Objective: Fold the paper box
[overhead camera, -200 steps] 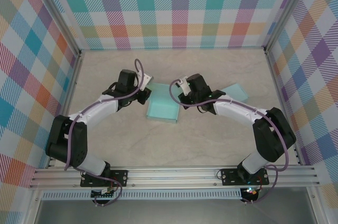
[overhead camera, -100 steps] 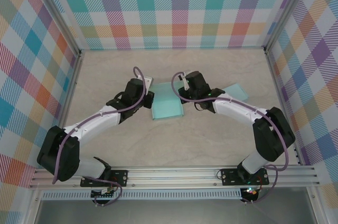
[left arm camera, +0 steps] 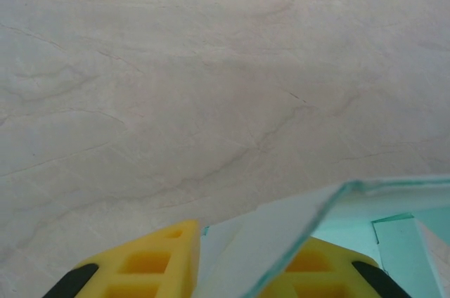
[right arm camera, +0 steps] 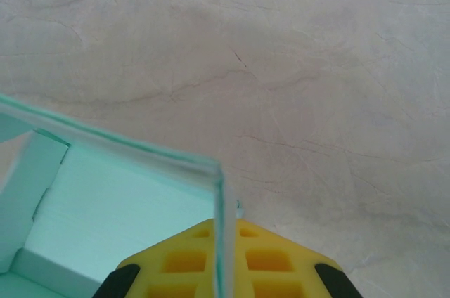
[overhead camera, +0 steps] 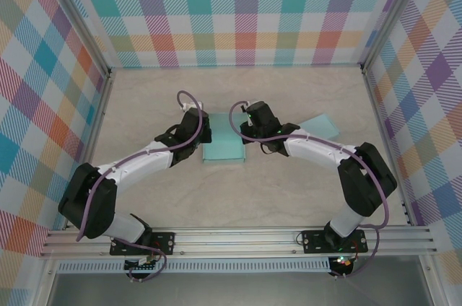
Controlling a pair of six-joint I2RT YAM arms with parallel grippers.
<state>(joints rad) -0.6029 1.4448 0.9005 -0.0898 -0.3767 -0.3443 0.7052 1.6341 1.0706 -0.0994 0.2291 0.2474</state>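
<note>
Pale marbled table [overhead camera: 289, 190] is lying inside plaid walls [overhead camera: 245, 17], and the box [overhead camera: 224, 149] is sitting at its middle, between the two arms. Folding is looking partly done: side walls are standing up from the teal base, as both wrist cameras are showing, but the shape is looking loose and not yet locked. The right gripper [right arm camera: 221, 242] is clenching one upright wall at the box's right edge. The left gripper [left arm camera: 242, 259] is straddling the opposite wall, with paper running between its fingers; whether it is pinching or letting go I cannot tell. A separate teal sheet [overhead camera: 323, 127] is lying flat to the right, beside the right arm, so some work is probably remaining there. Bare table is stretching wide in front of and behind the box, while both arms are crowding its sides.
</note>
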